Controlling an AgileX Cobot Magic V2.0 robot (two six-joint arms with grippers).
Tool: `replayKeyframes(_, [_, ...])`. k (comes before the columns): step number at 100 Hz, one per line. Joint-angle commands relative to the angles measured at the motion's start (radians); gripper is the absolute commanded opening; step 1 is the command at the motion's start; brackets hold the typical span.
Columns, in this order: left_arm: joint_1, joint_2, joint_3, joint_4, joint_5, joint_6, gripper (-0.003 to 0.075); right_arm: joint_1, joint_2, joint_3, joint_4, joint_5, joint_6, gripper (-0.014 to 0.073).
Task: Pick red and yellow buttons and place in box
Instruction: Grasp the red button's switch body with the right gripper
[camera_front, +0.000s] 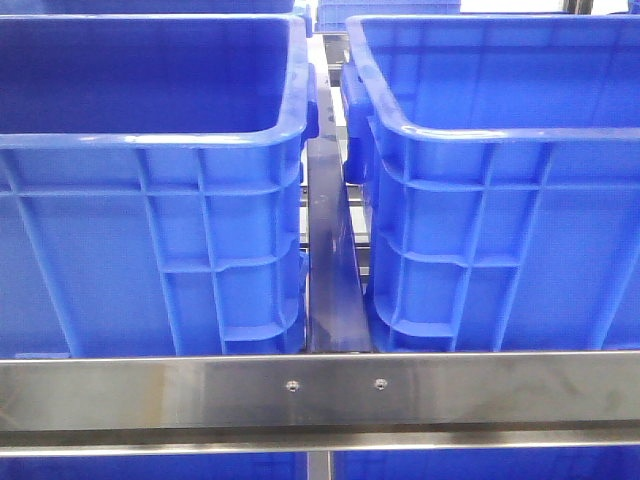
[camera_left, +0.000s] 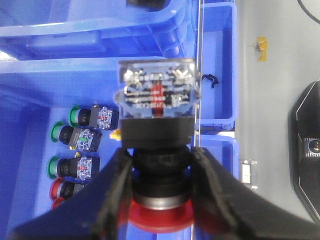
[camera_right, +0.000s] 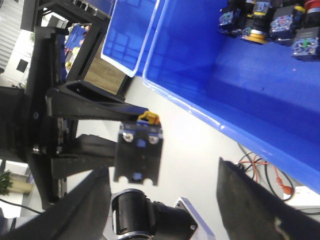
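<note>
Two deep blue moulded-plastic crates fill the front view, the left crate (camera_front: 150, 200) and the right crate (camera_front: 500, 200) standing side by side with a narrow gap between them; their ribbed walls and rounded rims look smooth and glossy. A brushed stainless-steel rail (camera_front: 320, 395) with two small screw heads runs across in front of them. Neither arm shows in this view.

In the left wrist view, the left gripper (camera_left: 161, 200) has its black fingers (camera_left: 107, 195) closed around the black ribbed collar of a red mushroom-head push button (camera_left: 159, 145), whose red dome sits at the fingers' end and whose clear plastic contact block, with a red strip and metal screws, faces the camera. It is held above a blue bin (camera_left: 30, 95) with a smooth floor. On that floor lie three green-headed push buttons (camera_left: 75, 135) with black bodies and clear contact blocks, in a loose column, and a red-headed push button (camera_left: 62, 192) beside them.

In the right wrist view, the right gripper (camera_right: 165, 200) has its black fingers (camera_right: 255, 205) spread wide apart, gripping nothing. Between them hangs a black push-button switch (camera_right: 139, 155) with a dark contact block and a yellow tab, held by another black pincer (camera_right: 90, 107) seen beyond. A blue plastic bin (camera_right: 240, 90) nearby holds several more push buttons (camera_right: 272, 22) in its far corner, at least one with a yellow ring.
</note>
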Motion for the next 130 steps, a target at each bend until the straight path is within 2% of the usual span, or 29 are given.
replayKeyframes(1, [-0.008,-0.016,-0.025,-0.044,-0.054,-0.012,-0.0019,0.015,-0.006,-0.050,0.063,-0.007,-0.017,0.0487])
replayKeyframes(26, [-0.008,-0.016,-0.025,-0.044,-0.054,-0.012,-0.0019,0.027,0.018,-0.071,0.075,-0.013,-0.023,0.0487])
replayKeyframes(63, [-0.008,-0.016,-0.025,-0.044,-0.054,-0.012,-0.0019,0.039,0.055,-0.074,0.168,0.024,-0.093,0.0487])
replayKeyframes(95, [-0.008,-0.016,-0.025,-0.044,-0.054,-0.012,-0.0019,0.075,0.055,-0.074,0.172,-0.010,-0.103,0.0487])
replayKeyframes(130, [-0.008,-0.016,-0.025,-0.044,-0.054,-0.012,-0.0019,0.086,0.099,-0.103,0.179,0.015,-0.103,0.0487])
